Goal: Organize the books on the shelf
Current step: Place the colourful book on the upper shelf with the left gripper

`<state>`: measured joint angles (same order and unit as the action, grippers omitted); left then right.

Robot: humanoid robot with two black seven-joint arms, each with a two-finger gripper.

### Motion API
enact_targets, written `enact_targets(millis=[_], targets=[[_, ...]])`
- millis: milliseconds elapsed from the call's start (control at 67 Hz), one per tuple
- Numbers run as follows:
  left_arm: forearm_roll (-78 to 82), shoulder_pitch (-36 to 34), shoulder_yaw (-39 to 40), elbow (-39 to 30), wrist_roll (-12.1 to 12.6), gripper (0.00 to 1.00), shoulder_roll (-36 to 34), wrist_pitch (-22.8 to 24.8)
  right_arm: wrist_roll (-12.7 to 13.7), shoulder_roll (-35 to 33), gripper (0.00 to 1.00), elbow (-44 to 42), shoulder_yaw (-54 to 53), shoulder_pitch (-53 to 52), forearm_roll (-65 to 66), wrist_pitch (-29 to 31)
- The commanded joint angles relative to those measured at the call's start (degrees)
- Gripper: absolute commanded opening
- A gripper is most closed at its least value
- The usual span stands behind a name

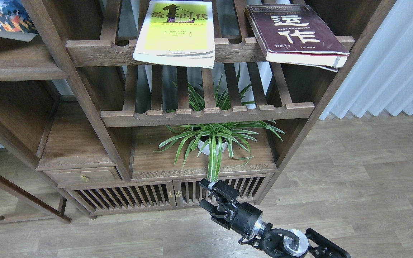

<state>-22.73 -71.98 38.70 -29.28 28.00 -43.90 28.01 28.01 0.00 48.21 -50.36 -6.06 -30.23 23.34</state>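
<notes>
Lying flat, yellow-green book [175, 34], spine leftward

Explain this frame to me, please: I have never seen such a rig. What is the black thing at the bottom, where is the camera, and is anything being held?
The one picture comes from the robot's own head, looking forward and down at a dark wooden shelving unit. The black thing is the robot's right gripper, the two-fingered end of its right arm, which enters at the bottom edge. Its fingers stand apart and hold nothing. The left arm is out of view.

On the top slatted rack lie two books, both jutting over the front rail: a yellow-green book and a maroon book. A third book with a colourful cover shows partly at the top left. Lower down stands a potted spider plant.
</notes>
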Motion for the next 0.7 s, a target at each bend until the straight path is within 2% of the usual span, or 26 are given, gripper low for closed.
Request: enact_targets(millis=[0,194,209,329,597,687], targets=[[-0.04,-0.88,-0.03,-0.07,0.00,0.57,-0.05,-0.01,-0.01,0.00,0.99,-0.22,0.09,0.00,0.00,-0.05],[-0.04,-0.70,-0.03,-0.86,0.00,0.81,-0.57,-0.01,-0.01,0.00,0.99,-0.30,0.27,0.00,0.08,-0.05],[-0.04,-0.79,0.06,-1.12,0.00,0.87,-0.66,-0.01,-0.01,0.00,0.99,-0.30,0.35,0.00,0.26,-0.05],[-0.12,-0.88,0.67,-2.88,0.00,0.97,-0.66,-0.01,-0.01,0.00,0.99,-0.30,0.44,0.00,0.44,-0.05],[-0.21,0.61,0.67,-12.98,0.00,0.99,-3.30,-0.01,-0.01,0.00,0.99,-0.30,0.27,0.00,0.44,-0.14],[-0.21,1.40,0.67,-14.48,0.00,0.99,-3.56,-0.01,-0.01,0.00,0.99,-0.30,0.27,0.09,0.44,-0.14]])
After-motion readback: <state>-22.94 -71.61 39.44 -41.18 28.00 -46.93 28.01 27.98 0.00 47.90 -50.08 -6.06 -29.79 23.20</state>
